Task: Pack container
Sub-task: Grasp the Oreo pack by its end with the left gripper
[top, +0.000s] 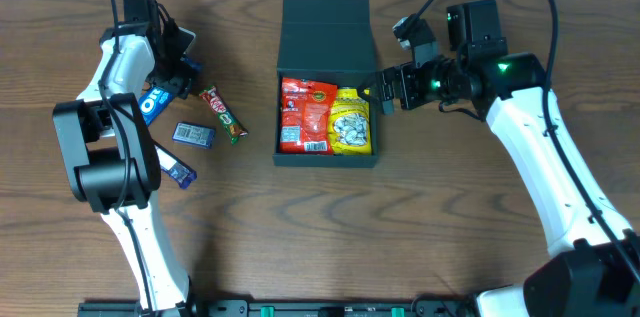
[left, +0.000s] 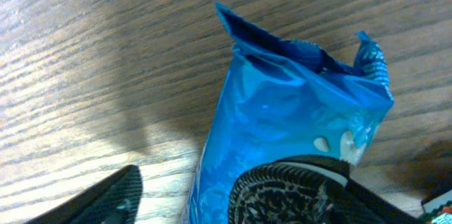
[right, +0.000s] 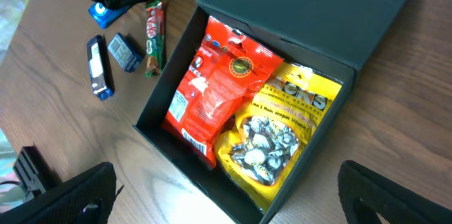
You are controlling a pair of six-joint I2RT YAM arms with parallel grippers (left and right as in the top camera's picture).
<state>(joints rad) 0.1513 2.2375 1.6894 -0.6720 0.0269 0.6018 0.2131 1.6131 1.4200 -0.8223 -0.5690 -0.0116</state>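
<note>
The dark teal container [top: 327, 160] stands open at the table's middle, its lid [top: 326, 32] folded back. A red snack packet [top: 307, 115] and a yellow snack packet [top: 350, 120] lie side by side inside. My right gripper [top: 385, 92] is open and empty high above the container's right wall; in the right wrist view its jaws [right: 233, 203] straddle a corner of the container [right: 296, 12]. My left gripper [top: 176, 70] is open at the far left, over a blue cookie packet [top: 152, 105]. In the left wrist view the packet [left: 296, 125] lies on the table between the spread fingers [left: 240, 192].
A red and green chocolate bar [top: 224, 115], a small grey-blue packet [top: 194, 135] and a blue bar [top: 177, 169] lie on the wooden table left of the container. They also show in the right wrist view, top left [right: 153, 37].
</note>
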